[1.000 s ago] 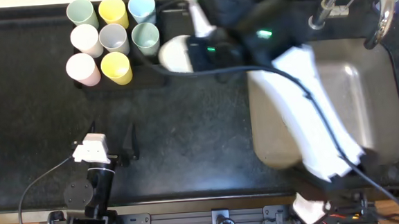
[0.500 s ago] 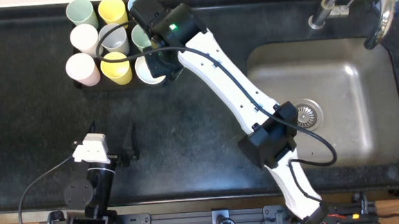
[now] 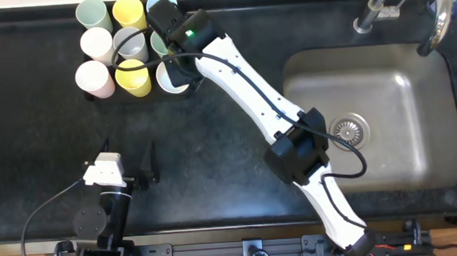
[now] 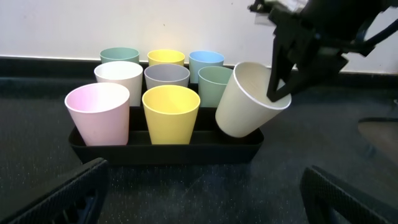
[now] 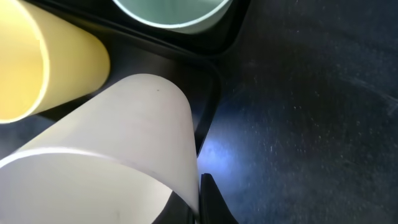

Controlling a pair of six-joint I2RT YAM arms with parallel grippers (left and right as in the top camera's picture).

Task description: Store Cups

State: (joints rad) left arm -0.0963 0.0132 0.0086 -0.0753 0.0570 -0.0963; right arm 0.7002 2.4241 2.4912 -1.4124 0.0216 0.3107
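Observation:
A black tray (image 4: 168,153) at the counter's back left holds several cups, among them a pink cup (image 3: 93,79), a yellow cup (image 3: 133,77) and a grey cup (image 3: 131,43). My right gripper (image 3: 179,64) is shut on the rim of a cream cup (image 3: 171,78), which is tilted over the tray's front right slot. In the left wrist view the cream cup (image 4: 247,101) leans with its base low inside the tray while the right gripper (image 4: 281,84) pinches its rim. In the right wrist view the cream cup (image 5: 118,137) lies beside the yellow cup (image 5: 37,62). My left gripper (image 3: 129,158) rests open near the front edge.
A steel sink (image 3: 371,119) with a faucet (image 3: 380,3) takes up the right side. My right arm stretches diagonally from the front right across the black counter (image 3: 215,160) to the tray. A wall runs behind the tray.
My right arm swung left from near the sink, carrying the cream cup to the tray's front right corner, then lowered it. The left arm stayed still.

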